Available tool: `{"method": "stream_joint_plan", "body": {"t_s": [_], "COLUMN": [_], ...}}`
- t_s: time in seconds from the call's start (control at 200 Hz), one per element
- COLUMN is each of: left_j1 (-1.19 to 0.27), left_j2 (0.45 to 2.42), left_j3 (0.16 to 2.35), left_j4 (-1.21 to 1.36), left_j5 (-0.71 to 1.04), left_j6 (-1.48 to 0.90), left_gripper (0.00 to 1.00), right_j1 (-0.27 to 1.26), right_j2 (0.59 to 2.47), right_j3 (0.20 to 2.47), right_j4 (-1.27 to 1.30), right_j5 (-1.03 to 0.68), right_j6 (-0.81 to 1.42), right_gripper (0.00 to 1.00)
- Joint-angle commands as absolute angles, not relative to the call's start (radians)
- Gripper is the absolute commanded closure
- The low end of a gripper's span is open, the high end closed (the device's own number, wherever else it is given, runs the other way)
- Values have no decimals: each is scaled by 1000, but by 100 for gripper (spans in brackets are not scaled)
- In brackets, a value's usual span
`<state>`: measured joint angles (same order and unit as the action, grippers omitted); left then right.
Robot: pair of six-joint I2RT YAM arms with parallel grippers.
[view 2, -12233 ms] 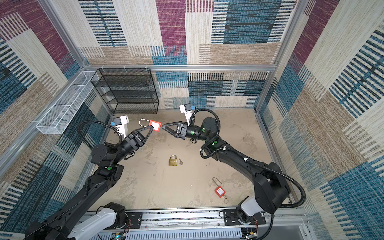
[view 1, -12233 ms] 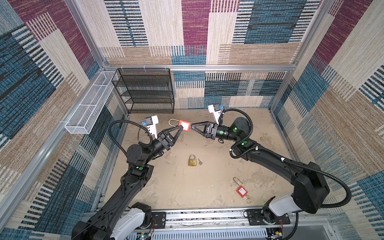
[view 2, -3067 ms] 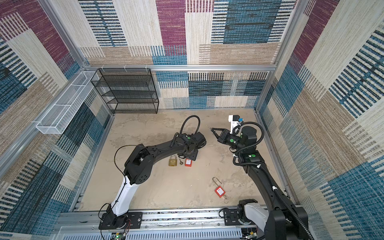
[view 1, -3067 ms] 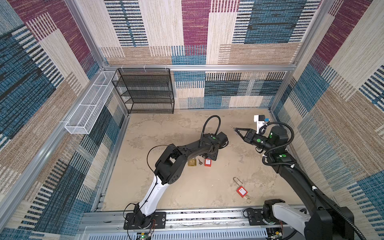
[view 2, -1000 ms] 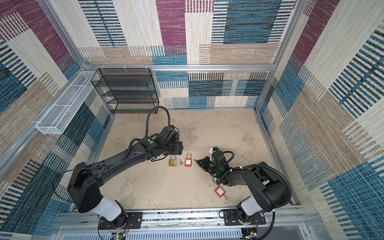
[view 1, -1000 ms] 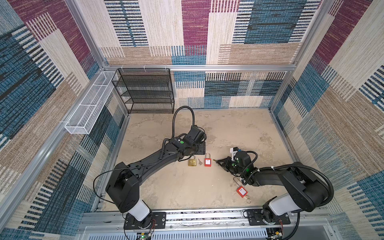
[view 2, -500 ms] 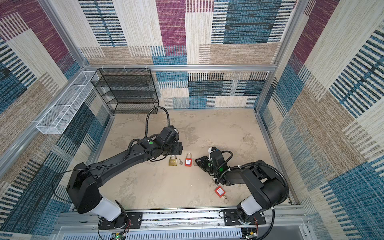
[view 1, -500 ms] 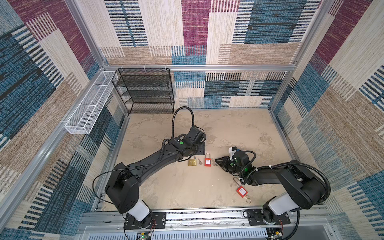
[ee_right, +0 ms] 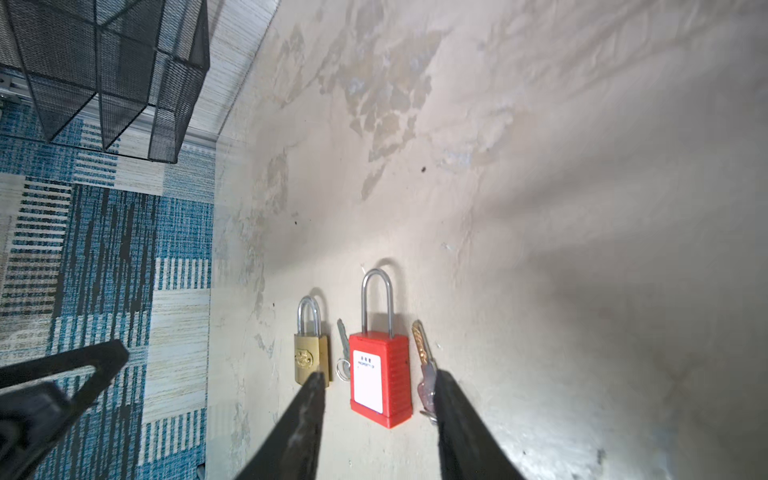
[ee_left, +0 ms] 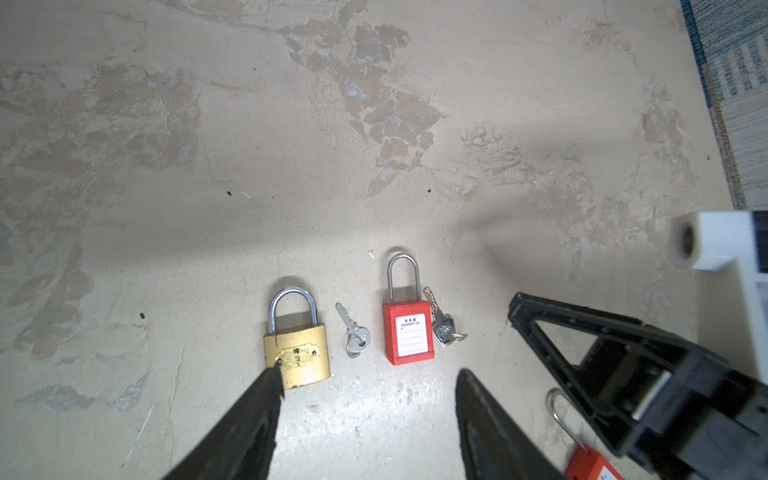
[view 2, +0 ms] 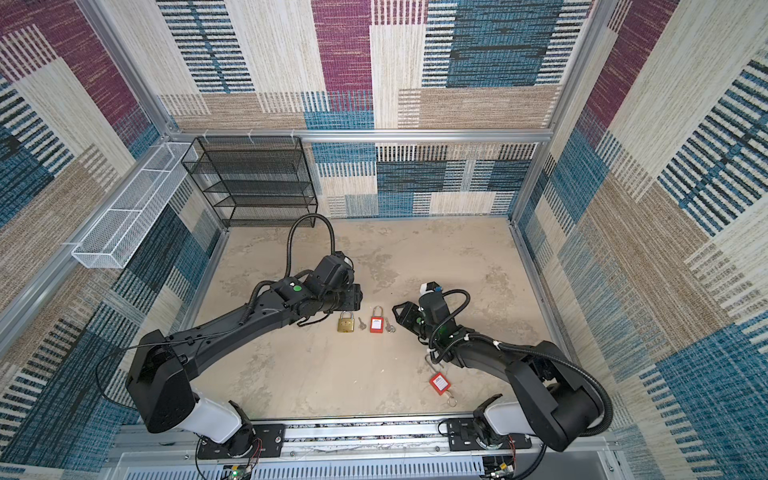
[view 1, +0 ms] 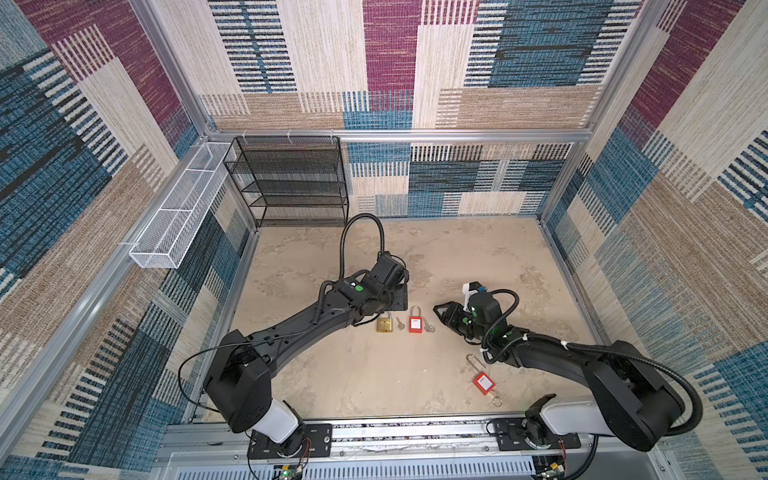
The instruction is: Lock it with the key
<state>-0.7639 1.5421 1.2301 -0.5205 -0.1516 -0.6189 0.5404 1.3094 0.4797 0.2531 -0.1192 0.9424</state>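
A red padlock (view 1: 414, 323) (ee_right: 380, 380) lies flat on the sandy floor with its steel shackle pointing to the back wall. Its key (ee_left: 442, 324) (ee_right: 424, 361) lies loose along its right side. My right gripper (ee_right: 380, 376) (view 1: 441, 311) hovers open just right of them. One of its fingers (ee_right: 451, 399) overlaps the key's head in the right wrist view. My left gripper (ee_left: 369, 376) is open and empty, well above the floor near the brass padlock (ee_left: 297, 357).
The brass padlock (view 1: 385, 323) and a small silver key (view 1: 400, 324) lie left of the red padlock. A second red padlock (view 1: 482, 380) with an open shackle lies near the front rail. A black mesh shelf (view 1: 291, 183) stands at the back left.
My right gripper's jaws have parted and it has drawn slightly back from the red padlock; the key lies free beside the lock. The left arm has moved down.
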Motion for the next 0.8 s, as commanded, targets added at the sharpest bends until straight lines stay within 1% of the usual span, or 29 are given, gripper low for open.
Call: {"method": "stream_joint_plan", "body": {"t_s": [0.0,0.05,0.07,0.12,0.14,0.18,0.195,0.215,0.381,0.601,0.681,0.796], "left_j1": [-762,-762,-762,-762,-762,-762,-762,-762,-762,-762,-762,-761], "left_j2": [1533,1532,1533,1535,1536,1540,1540,1541,1538,1520,1517,1514], "left_j3": [1221,1217,1216,1215,1215,1216,1216,1218,1211,1175,1171,1178], "left_j4": [-514,-506,-502,-496,-494,-490,-490,-490,-483,-445,-435,-440], "left_j5": [-156,-153,-152,-145,-143,-138,-137,-134,-131,-122,-123,-132], "left_j6": [-632,-635,-634,-636,-636,-636,-636,-634,-629,-629,-622,-601], "left_gripper": [33,33,33,33,33,33,33,33,33,33,33,32], "right_j1": [541,541,541,541,541,541,541,541,541,541,541,541], "right_j2": [1225,1170,1150,1109,1098,1085,1082,1080,1080,1081,1051,1000], "right_j3": [509,523,529,544,553,574,585,596,604,699,691,634], "right_j4": [37,-40,-79,-182,-229,-337,-371,-426,-635,-978,-1050,-1061], "right_j5": [-51,-38,-25,17,32,60,66,67,12,82,73,7], "right_j6": [900,900,904,926,938,973,987,1006,1126,1226,1261,1285], "right_gripper": [39,38,35,33,26,23,19,17,15,13,12,13]}}
